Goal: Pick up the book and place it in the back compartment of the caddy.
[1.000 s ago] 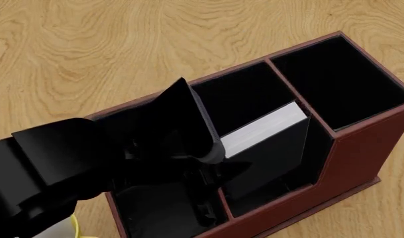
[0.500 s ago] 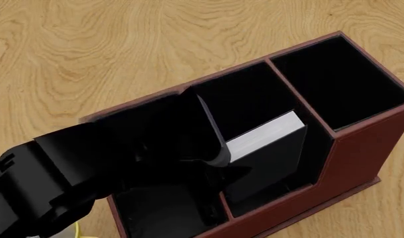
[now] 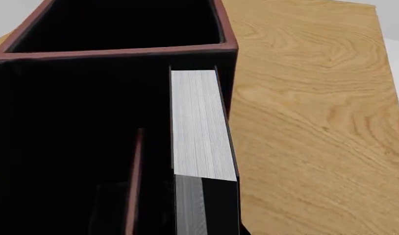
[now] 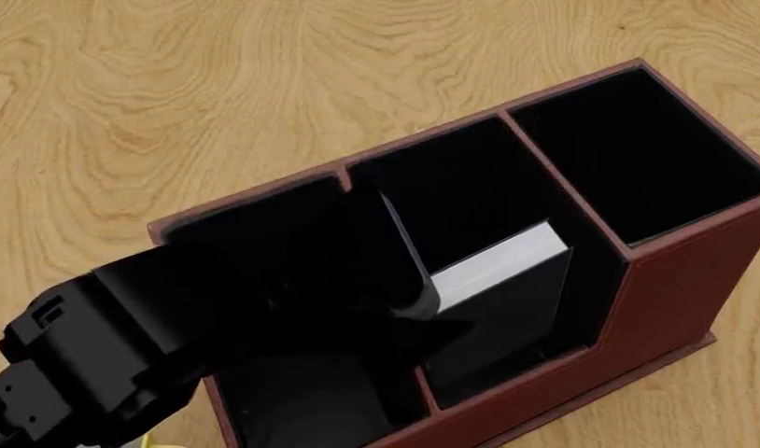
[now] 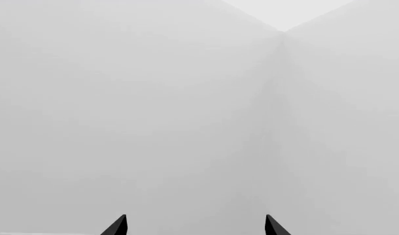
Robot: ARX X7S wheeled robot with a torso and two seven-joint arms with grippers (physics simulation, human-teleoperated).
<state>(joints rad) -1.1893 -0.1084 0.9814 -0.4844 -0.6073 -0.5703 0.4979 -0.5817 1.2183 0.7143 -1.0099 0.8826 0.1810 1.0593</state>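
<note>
The caddy [image 4: 679, 280] is a maroon box with black-lined cells. The book [image 4: 499, 261], black with white page edges, stands on edge in its middle part. In the left wrist view the book [image 3: 196, 122] sits between the thin low divider [image 3: 134, 171] and the outer wall [image 3: 230, 93], in the back compartment [image 3: 157, 147]. My left gripper [image 4: 420, 303] reaches over the left cell and is shut on the book's near end. Its fingertips are hard to tell from the black lining. My right gripper [image 5: 194, 226] is open, holds nothing and faces a blank white wall.
The caddy stands on a wooden table [image 4: 168, 93]. Its tall end cell [image 4: 641, 149] lies beyond the book. A sliver of the yellow-and-white mug [image 4: 149, 441] shows under my left arm at the frame's lower edge.
My left arm has come down, shifting down and slightly right in the head view. The book has sunk lower into the cell with it. More of the caddy's far rim now shows.
</note>
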